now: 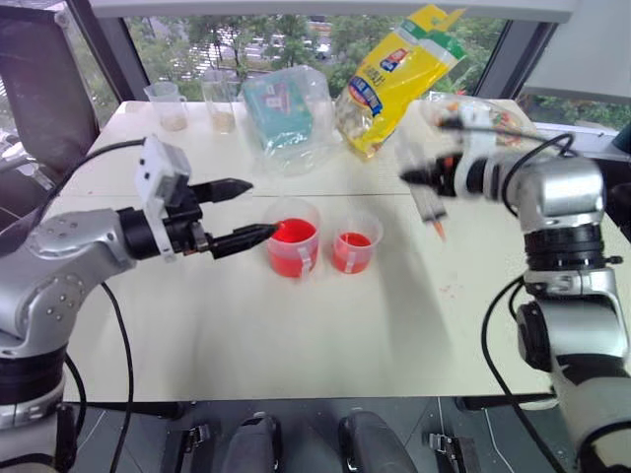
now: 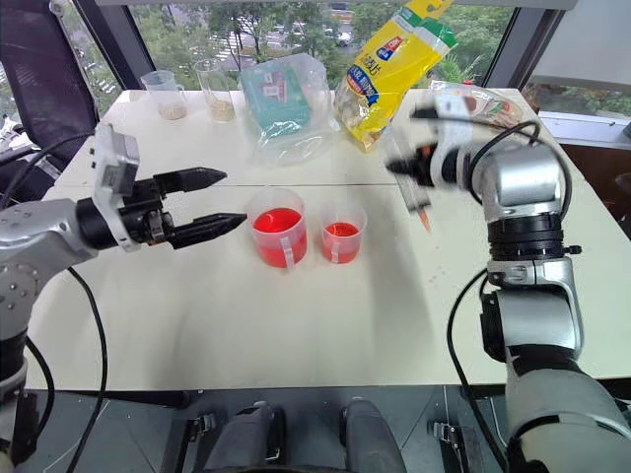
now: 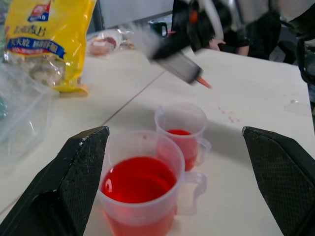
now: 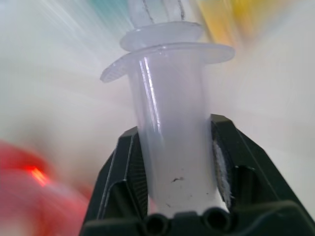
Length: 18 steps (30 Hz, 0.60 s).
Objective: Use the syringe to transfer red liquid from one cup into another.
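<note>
From the head, the left pincer (image 1: 240, 212) stands released, its lower tip just beside the wider cup (image 1: 294, 247) of red liquid (image 1: 294, 233); the narrower cup (image 1: 354, 243) sits just past that one on the white desk (image 1: 296, 335). The right pincer (image 1: 419, 177) is clenched on the syringe (image 1: 432, 209), raised above the desk — orange tip hanging down, beyond the narrower cup.

In the left wrist view both cups lie between the spread fingers (image 3: 74, 182), the wider nearer; the syringe hangs in the air beyond them, near a yellow bag (image 3: 49, 39).

In the right wrist view the black fingers (image 4: 129, 169) clamp the clear barrel, flange and plunger rising out past the fingertips.
</note>
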Available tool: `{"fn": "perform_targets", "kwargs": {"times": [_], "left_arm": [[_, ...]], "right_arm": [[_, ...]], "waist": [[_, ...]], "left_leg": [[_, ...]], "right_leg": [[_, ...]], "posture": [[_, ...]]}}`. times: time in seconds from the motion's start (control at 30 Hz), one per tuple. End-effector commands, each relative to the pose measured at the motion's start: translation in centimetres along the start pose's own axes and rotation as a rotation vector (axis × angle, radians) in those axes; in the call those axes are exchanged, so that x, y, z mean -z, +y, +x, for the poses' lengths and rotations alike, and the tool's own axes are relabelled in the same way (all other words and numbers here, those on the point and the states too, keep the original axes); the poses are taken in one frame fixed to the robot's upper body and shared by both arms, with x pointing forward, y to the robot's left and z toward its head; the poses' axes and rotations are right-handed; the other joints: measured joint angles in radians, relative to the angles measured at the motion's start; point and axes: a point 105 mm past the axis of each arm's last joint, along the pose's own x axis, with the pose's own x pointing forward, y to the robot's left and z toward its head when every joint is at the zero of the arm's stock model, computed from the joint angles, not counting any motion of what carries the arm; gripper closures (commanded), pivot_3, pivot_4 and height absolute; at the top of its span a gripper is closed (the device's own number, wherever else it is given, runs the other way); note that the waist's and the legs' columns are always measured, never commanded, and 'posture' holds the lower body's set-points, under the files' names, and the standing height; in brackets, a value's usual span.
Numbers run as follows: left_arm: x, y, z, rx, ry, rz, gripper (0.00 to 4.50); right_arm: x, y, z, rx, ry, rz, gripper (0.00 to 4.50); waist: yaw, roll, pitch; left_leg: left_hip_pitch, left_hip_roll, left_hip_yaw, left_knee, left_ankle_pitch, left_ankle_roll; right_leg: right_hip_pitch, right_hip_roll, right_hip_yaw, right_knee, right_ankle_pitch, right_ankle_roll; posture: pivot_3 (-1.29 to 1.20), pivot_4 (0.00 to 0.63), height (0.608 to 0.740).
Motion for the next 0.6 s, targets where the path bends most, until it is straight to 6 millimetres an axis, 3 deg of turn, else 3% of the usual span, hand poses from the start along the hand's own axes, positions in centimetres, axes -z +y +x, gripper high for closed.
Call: {"fn": "perform_targets", "kwargs": {"times": [0.03, 0.13, 0.27, 0.43, 0.6], "left_arm": [[-2.1, 0.9, -0.4, -0.006, -0.035, 0.07, 0.0], [-2.8, 1.4, -0.7, -0.005, -0.04, 0.076, 0.0], [-3.6, 1.8, -1.4, -0.008, -0.041, 0.078, 0.0], [-4.1, 1.9, -1.7, -0.015, -0.035, 0.09, 0.0], [-4.1, 1.8, -1.8, -0.008, -0.016, 0.085, 0.0]], "right_arm": [[-4.5, 4.6, -0.6, -0.16, -0.293, -0.019, 3.13], [-6.0, 7.8, -0.3, -0.25, -0.493, 0.018, 3.13], [-5.5, 12.0, 0.6, -0.373, -0.642, 0.032, 3.13], [-2.0, 14.4, 2.8, -0.408, -0.673, 0.062, 3.13], [2.1, 15.4, 4.3, -0.398, -0.632, 0.044, 3.13]], "waist": [[0.0, 0.0, 0.0], [-0.002, 0.0, 0.0], [0.0, 0.0, 0.0], [-0.001, 0.0, 0.0], [-0.002, 0.0, 0.0]], "left_leg": [[0.0, 0.0, 0.0, 0.0, 0.0, 0.0], [0.0, 0.0, 0.0, 0.001, 0.0, 0.0], [0.0, 0.0, 0.0, 0.0, 0.0, 0.0], [0.0, -0.001, 0.0, 0.001, 0.0, 0.0], [0.0, -0.001, 0.0, 0.001, 0.0, -0.001]], "right_leg": [[0.0, 0.0, 0.0, 0.0, 0.0, 0.0], [0.0, 0.0, 0.0, 0.0, 0.0, 0.0], [0.0, -0.001, 0.0, 0.0, 0.0, 0.0], [0.0, -0.001, 0.0, 0.0, 0.0, 0.0], [0.0, -0.001, 0.0, 0.001, 0.0, 0.0]], "posture": [[0.0, 0.15, 0.74], [0.0, 0.15, 0.74], [0.0, 0.15, 0.74], [0.0, 0.15, 0.74], [0.0, 0.15, 0.74]]}}
